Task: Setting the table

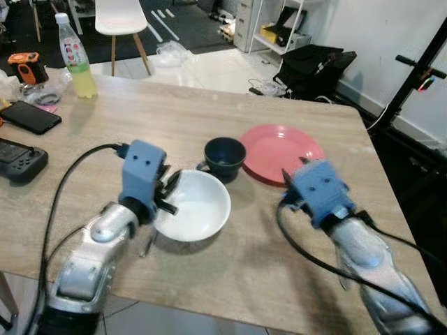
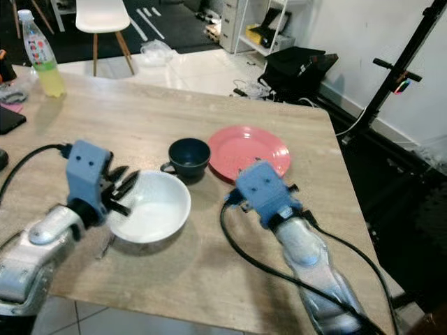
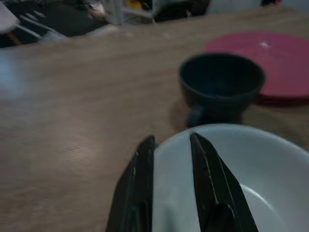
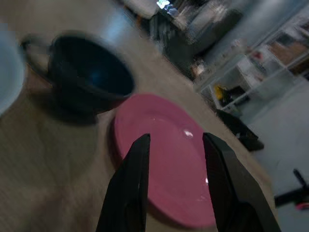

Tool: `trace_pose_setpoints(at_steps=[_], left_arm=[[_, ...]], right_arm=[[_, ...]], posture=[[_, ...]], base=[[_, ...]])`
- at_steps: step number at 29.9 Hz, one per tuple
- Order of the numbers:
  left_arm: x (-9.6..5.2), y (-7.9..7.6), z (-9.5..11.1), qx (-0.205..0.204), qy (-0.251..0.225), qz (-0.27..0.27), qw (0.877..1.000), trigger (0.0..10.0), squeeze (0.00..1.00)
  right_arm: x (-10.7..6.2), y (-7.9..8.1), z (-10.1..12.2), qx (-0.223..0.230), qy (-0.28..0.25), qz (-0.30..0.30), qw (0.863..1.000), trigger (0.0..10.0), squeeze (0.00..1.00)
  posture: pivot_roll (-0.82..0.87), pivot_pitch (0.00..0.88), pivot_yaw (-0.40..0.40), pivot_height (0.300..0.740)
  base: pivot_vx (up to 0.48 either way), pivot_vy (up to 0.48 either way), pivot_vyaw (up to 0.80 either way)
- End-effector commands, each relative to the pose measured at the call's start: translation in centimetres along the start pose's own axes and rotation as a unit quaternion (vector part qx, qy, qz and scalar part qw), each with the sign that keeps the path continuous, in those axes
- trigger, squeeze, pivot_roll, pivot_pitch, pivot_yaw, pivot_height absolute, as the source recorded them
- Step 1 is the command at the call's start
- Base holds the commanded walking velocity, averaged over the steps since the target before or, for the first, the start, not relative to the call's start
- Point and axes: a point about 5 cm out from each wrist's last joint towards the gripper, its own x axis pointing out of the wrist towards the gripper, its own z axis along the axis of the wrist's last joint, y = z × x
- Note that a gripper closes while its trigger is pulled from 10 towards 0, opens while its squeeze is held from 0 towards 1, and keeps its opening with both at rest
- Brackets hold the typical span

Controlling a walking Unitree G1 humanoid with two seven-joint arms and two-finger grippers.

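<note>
At the far left of the table (image 1: pixel 230 279) lie a black controller (image 1: pixel 19 160) and a phone (image 1: pixel 29 116), and behind them stands a bottle (image 1: pixel 75 58) with yellow drink. A white chair (image 1: pixel 122 21) stands on the floor beyond the table.

The left gripper (image 1: pixel 170 192) is above the left rim of the white bowl (image 1: pixel 199 206). Its fingers (image 3: pixel 208 179) are open and do not hold the bowl. The bowl rests on the table, near the front edge.

Just behind the bowl stands the dark blue cup (image 1: pixel 224 155), with its handle toward the bowl. The cup and the bowl are very close, but I cannot tell if they touch.

To the right of the cup lies the pink plate (image 1: pixel 276 149), just beside it. The right gripper (image 4: pixel 176 159) is over the near edge of the plate, with its fingers (image 4: pixel 130 188) spread apart and nothing between them.
</note>
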Motion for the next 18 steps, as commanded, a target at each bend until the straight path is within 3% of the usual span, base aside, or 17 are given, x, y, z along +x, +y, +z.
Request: trace_pose_setpoints(at_steps=[1, 4, 7, 11, 14, 18], left_arm=[[-0.5, 0.1, -0.3, -0.004, 0.011, -0.003, 1.0, 10.0, 0.0], [-1.4, 0.4, 0.6, 0.002, 0.007, 0.001, 1.0, 10.0, 0.0], [-1.9, 0.5, 1.0, 0.003, 0.003, 0.007, 1.0, 10.0, 0.0], [-2.1, 0.5, 1.1, 0.002, 0.002, 0.012, 1.0, 10.0, 0.0], [-2.6, 0.2, 1.1, 0.0, 0.002, 0.015, 1.0, 10.0, 0.0], [-2.6, 0.0, 1.1, -0.002, 0.003, 0.015, 1.0, 10.0, 0.0]], right_arm=[[0.4, 1.9, -1.1, -0.033, 0.028, 0.044, 0.998, 10.0, 0.0], [2.9, 4.5, -1.8, -0.134, 0.045, 0.124, 0.982, 10.0, 0.0], [3.6, 5.0, -2.3, -0.163, 0.06, 0.15, 0.973, 10.0, 0.0], [3.9, 4.8, -2.7, -0.178, 0.069, 0.151, 0.97, 10.0, 0.0], [5.0, 4.0, -3.6, -0.2, 0.098, 0.105, 0.969, 10.0, 0.0], [5.2, 3.7, -4.4, -0.207, 0.123, 0.083, 0.967, 10.0, 0.0]], posture=[[0.08, 0.157, 0.03, 0.74], [0.14, 0.172, -0.01, 0.74], [0.15, 0.176, -0.027, 0.74], [0.17, 0.18, -0.042, 0.74], [0.17, 0.184, -0.057, 0.74], [0.17, 0.186, -0.059, 0.74]], base=[[0.0, 0.0, 0.0], [0.0, 0.0, 0.0], [0.0, 0.0, 0.0], [0.0, 0.0, 0.0], [0.0, 0.0, 0.0], [0.0, 0.0, 0.0]])
